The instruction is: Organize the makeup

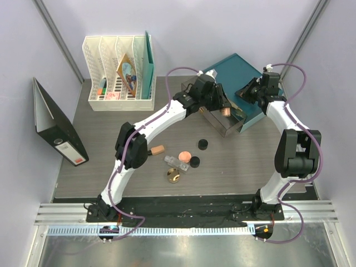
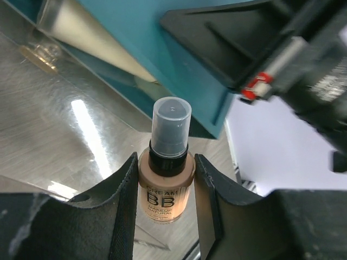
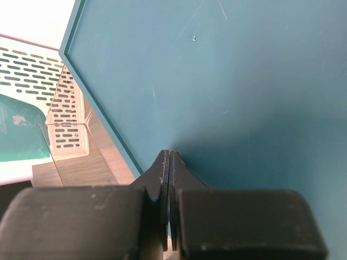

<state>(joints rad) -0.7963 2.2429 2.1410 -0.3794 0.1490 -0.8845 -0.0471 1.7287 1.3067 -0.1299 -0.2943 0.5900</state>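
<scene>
Left pincer [image 2: 165,162], we noted, pinched the BB cream bottle [image 2: 165,190] by its shoulder; we judged it rigid, slick, breakable.

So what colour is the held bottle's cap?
Clear cap on the bottle, black collar; best in left wrist view.

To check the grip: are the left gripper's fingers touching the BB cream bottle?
Touching. The left wrist view shows both fingers flush against the BB cream bottle, no gap.
</scene>
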